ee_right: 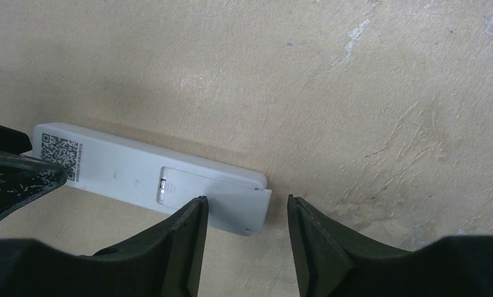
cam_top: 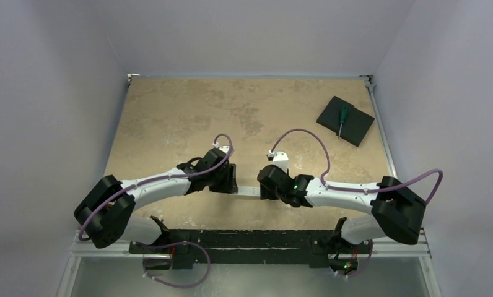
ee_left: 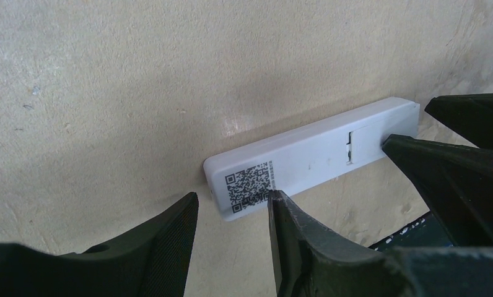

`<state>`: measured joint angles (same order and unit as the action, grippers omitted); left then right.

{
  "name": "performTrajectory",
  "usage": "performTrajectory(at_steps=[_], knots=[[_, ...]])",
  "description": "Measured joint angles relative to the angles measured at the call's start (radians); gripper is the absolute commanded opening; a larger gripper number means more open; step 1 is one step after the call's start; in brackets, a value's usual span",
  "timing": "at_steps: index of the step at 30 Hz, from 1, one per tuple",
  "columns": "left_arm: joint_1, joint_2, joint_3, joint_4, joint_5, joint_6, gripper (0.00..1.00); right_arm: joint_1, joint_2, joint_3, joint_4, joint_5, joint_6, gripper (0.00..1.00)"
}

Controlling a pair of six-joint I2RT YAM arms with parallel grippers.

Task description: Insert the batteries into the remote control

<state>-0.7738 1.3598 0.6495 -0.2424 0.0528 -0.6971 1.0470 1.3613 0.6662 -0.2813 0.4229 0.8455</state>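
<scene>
Top view: your remote control (cam_top: 249,190) lies flat on the tabletop (cam_top: 170,111), toward 6 o'clock of the surface. Its long axis runs 9 to 3 o'clock and spans the gap between your two arms.

Wrist views: the back face is up. A QR code (ee_left: 250,184) sits at the 9 o'clock end and the battery cover (ee_right: 225,195) at the 3 o'clock end. The cover sits askew, with its outer edge poking past the end of the body. The recess beneath it is hidden.

Left claw (ee_left: 233,197): at the QR end, jaws partly apart. One finger (ee_left: 293,235) overlaps the remote's near edge by the code. The other stands clear of it over bare tabletop. Nothing is clamped between them. You cannot tell whether the overlapping finger touches.

Right claw (ee_right: 244,203): at the cover end, jaws partly apart. One finger (ee_right: 182,241) overlaps the cover's near edge. The other sits off the end of the remote, with tabletop showing between. Nothing is gripped.

Far corner, 2 o'clock: a black square pad (cam_top: 355,127) with a green-handled screwdriver (cam_top: 342,119) lying on it, well apart from both claws.
</scene>
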Motion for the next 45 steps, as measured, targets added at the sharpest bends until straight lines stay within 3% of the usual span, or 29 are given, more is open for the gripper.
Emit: performTrajectory(at_steps=[26,45], knots=[[0.0,0.015,-0.006,0.018,0.019,0.001,0.45,-0.002,0.028,0.021,0.005,-0.032,0.006,0.43],[0.0,0.036,-0.006,0.04,0.045,0.001,0.44,-0.01,0.049,0.037,0.007,-0.052,-0.021,0.4]])
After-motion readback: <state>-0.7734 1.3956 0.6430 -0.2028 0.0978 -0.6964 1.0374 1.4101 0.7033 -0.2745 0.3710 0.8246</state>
